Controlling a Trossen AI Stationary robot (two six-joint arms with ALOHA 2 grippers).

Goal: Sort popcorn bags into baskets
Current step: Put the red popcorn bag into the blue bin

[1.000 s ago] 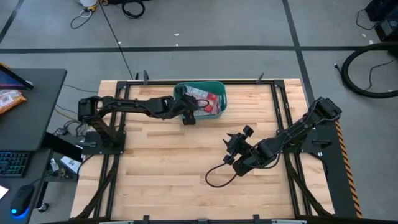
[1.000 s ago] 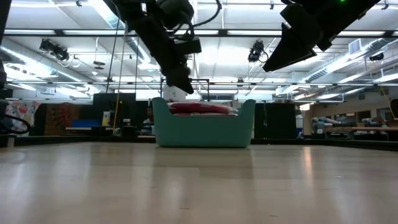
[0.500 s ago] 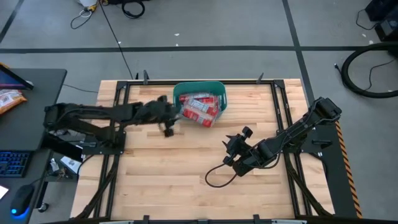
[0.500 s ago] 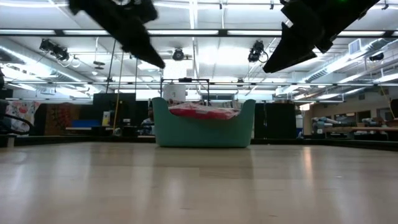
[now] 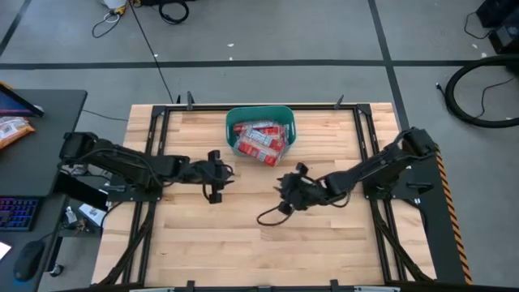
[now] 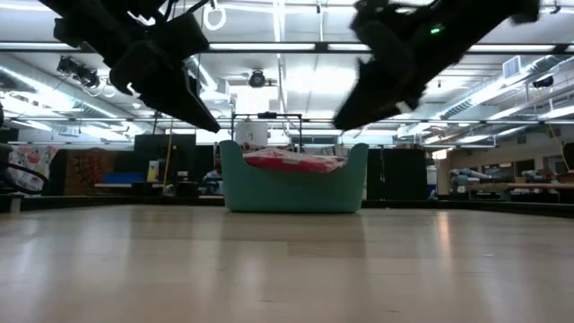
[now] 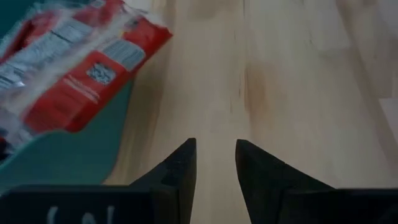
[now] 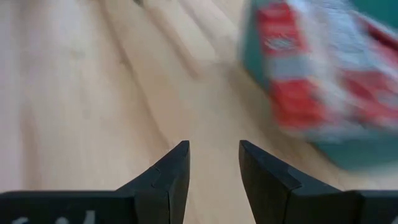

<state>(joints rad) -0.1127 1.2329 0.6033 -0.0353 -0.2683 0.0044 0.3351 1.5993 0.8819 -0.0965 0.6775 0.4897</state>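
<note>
The teal tub [image 5: 260, 136] stands near the table's far edge, in the middle, piled with several red popcorn packets [image 5: 261, 143]; the top ones lean over its near rim [image 7: 87, 93]. In the low view the tub [image 6: 293, 186] carries the red pile [image 6: 291, 159] above its rim. My left gripper [image 5: 216, 180] hovers open above bare wood, to the near left of the tub. My right gripper [image 5: 290, 192] hovers open to the near right of it. Both hold nothing, as the wrist views show: left [image 7: 215, 155], right [image 8: 214, 157].
A black cable loop [image 5: 272, 217] hangs from the right arm over the table's middle. Black frame rails [image 5: 154, 146] run along the table's sides. A desk with a keyboard [image 5: 16, 215] and an orange snack bag [image 5: 15, 130] stands left of the table. Bare wood spreads across the near half.
My left gripper has drawn back from over the tub toward the table's left and near side, leaving a red packet on top of the pile. My right gripper has moved toward the table's left side, closer to the tub.
</note>
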